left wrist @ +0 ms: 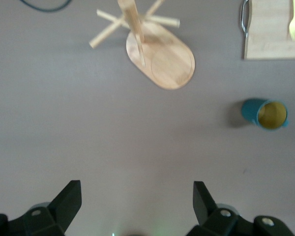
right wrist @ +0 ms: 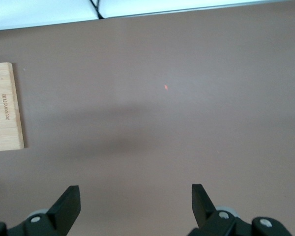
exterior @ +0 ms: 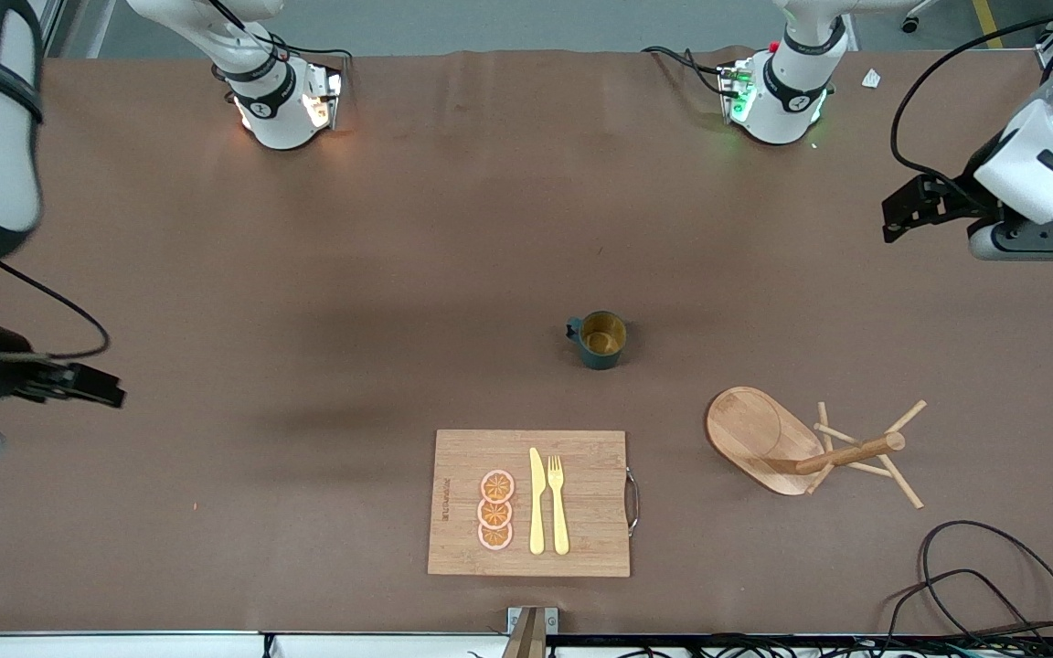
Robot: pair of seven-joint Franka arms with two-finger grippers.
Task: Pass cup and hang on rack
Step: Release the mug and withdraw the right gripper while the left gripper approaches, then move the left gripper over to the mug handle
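Front view, near to far: cutting board (exterior: 581, 548) with orange slices (exterior: 495, 510), knife (exterior: 537, 501) and fork (exterior: 558, 504) sits nearest the camera; rack (exterior: 764, 439) is beside it toward the left arm's end, standing upright on its base, post and pegs rising from it. Cup (exterior: 601, 339) stands upright farther from the camera than both, mid-table, apart from everything, handle facing the right arm's end. Left gripper (left wrist: 137, 201) hangs over bare table at the left arm's end, fingers spread wide, empty; right gripper (right wrist: 135, 204) the same at the right arm's end. Nothing picked yet. Risks: the loop handle is small, so a poor grasp could block it from threading onto a peg. Cup lettering not readable, both arms partly cut off by frame edges.
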